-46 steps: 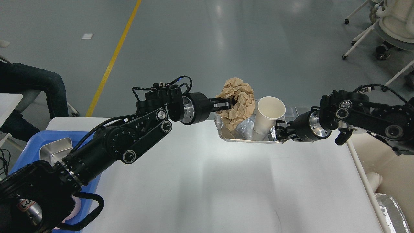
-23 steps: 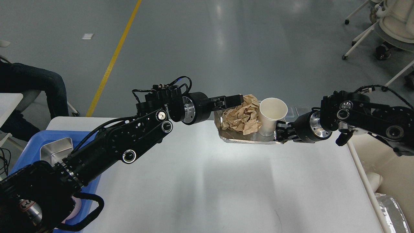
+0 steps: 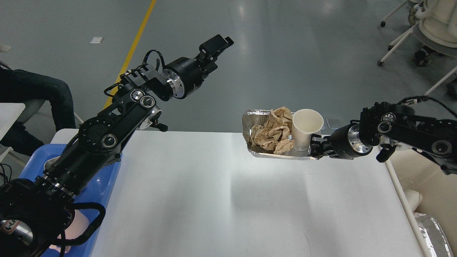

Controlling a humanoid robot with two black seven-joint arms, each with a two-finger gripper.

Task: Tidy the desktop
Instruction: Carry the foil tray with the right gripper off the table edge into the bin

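The white desktop [image 3: 200, 214] fills the lower middle of the head view. My right gripper [image 3: 315, 147] is shut on the right rim of a foil tray [image 3: 254, 116] and holds it above the desktop's far edge; its shadow falls on the top below. In the tray lie a crumpled brown paper [image 3: 273, 130] and an upright white paper cup [image 3: 306, 126]. My left gripper [image 3: 220, 41] is raised high over the floor, up and left of the tray, open and empty.
A blue plastic tray [image 3: 111, 185] sits at the desktop's left edge under my left arm. A beige bin [image 3: 428, 185] stands off the right edge, with a foil piece [image 3: 433, 233] in it. A seated person [image 3: 39, 92] is at far left.
My left gripper let go of the brown paper into the foil tray, then swung up and left, away from it. My right gripper shifted the tray slightly right.
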